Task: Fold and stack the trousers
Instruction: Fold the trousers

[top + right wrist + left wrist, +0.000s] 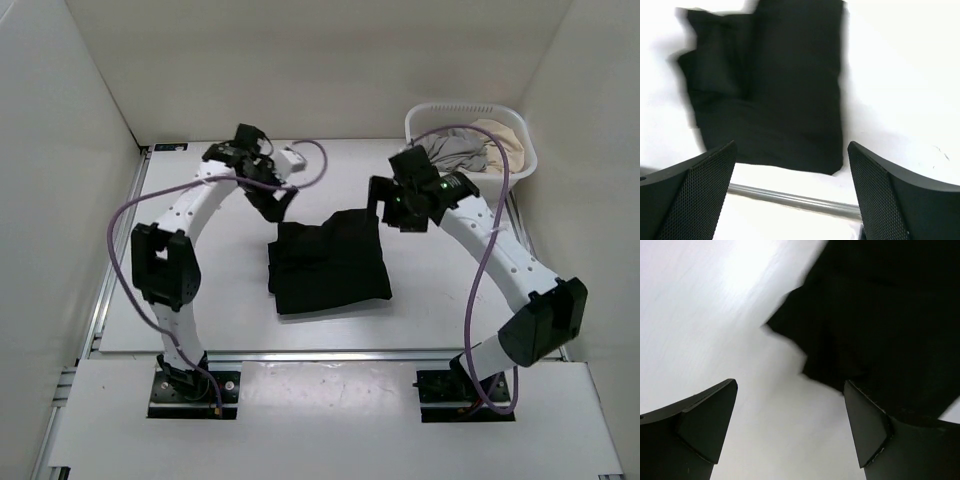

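The black trousers point(328, 262) lie folded into a rough square in the middle of the white table. They also show in the left wrist view point(880, 315) and in the right wrist view point(775, 85). My left gripper point(277, 203) hovers just past the bundle's far left corner, open and empty; in its wrist view the gripper point(790, 410) is over bare table. My right gripper point(400, 208) hangs above the bundle's far right corner, open and empty point(792, 170).
A white laundry basket point(520, 135) stands at the back right with a grey garment point(455, 150) and a beige garment point(497, 130) in it. White walls enclose the table on three sides. A metal rail point(790, 197) runs along the table's near edge.
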`<state>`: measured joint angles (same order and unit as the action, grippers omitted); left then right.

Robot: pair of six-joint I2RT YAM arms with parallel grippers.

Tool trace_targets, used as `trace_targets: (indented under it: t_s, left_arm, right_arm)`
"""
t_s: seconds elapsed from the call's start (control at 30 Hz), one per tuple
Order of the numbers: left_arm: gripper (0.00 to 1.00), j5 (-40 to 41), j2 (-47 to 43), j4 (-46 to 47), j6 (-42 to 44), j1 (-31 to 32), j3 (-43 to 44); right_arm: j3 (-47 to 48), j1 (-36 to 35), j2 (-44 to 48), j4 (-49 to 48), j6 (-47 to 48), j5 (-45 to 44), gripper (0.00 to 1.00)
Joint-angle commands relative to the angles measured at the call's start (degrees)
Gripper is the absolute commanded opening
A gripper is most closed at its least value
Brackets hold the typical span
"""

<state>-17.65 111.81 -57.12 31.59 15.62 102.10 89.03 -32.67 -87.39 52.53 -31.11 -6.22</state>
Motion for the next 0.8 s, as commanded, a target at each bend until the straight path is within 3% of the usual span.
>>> trace_targets:
  t_s: [0.0,0.17,0.33,0.43,0.47,0.5,0.6,0.63,0.77]
  left_arm:
    - [1.0,-5.1,-3.1,0.6,9.7,7.2,-6.6]
    - [1.0,-1.3,0.0,6.7,10.3,14.7,-12.8]
    - [1.0,8.9,8.7,9.0,0.8,14.0,-4.0]
    - [0.96,6.3,9.6,9.0,-1.8,13.4,-1.7]
    - [0.91,5.0,9.6,9.0,-1.8,12.9,-1.6]
    - [0.71,4.2,9.6,9.0,-1.8,12.9,-1.6]
    - [0.22,3.1,9.0,9.0,-2.5,12.9,-2.3]
    - [0.14,1.2,9.0,7.7,-2.5,12.9,-2.3]
    - [0.14,-2.6,8.3,5.5,-4.8,11.1,0.0]
  right_arm:
    - [-12.5,1.7,0.9,-3.4,-0.6,3.0,0.96]
    - [-23.4,4.6,2.8,-11.2,2.0,11.9,0.98]
    - [-31.2,4.6,3.3,-16.3,1.4,13.6,0.98]
    - [-35.3,4.6,3.3,-20.1,0.2,16.7,0.98]
    - [-36.4,4.6,3.3,-21.5,0.2,17.2,0.98]
    - [-38.5,4.6,2.8,-22.4,0.2,18.2,0.96]
    - [-41.4,4.6,2.1,-25.2,0.2,20.6,0.82]
    - [-42.8,4.6,2.1,-25.8,0.2,20.6,0.77]
    - [-45.4,4.6,2.1,-27.1,0.2,20.6,0.48]
